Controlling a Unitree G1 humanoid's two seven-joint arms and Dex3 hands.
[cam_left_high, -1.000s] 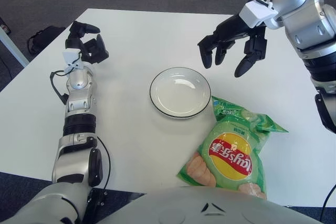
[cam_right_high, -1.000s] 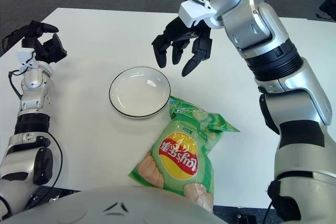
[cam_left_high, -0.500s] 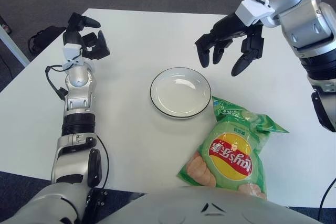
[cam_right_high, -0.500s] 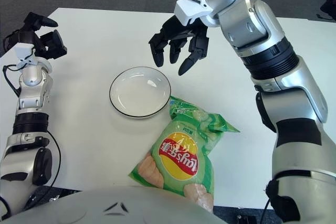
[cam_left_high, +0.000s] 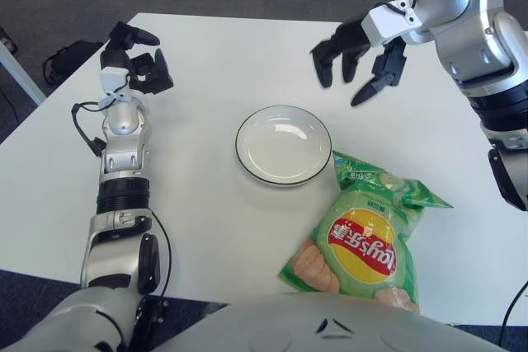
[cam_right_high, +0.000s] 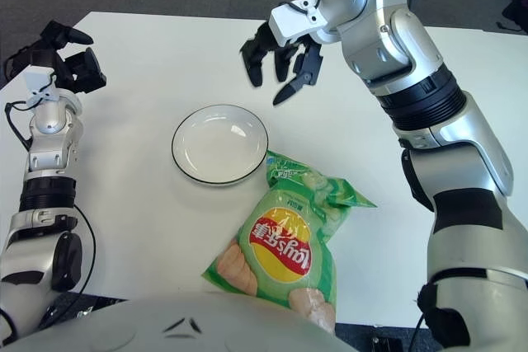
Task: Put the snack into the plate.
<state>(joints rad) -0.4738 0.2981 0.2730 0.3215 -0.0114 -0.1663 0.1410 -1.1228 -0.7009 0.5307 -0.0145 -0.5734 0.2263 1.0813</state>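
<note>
**Above the far side of the worktop, our right hand holds nothing**

On the white worktop the green snack bag lies flat at the near edge, its top corner just beside the rim of the empty plate. We hold our right hand in the air beyond the plate, its dark fingers spread and pointing down, well apart from the bag. Our left hand shows at the far left, fingers loosely open, grasping nothing.
</note>
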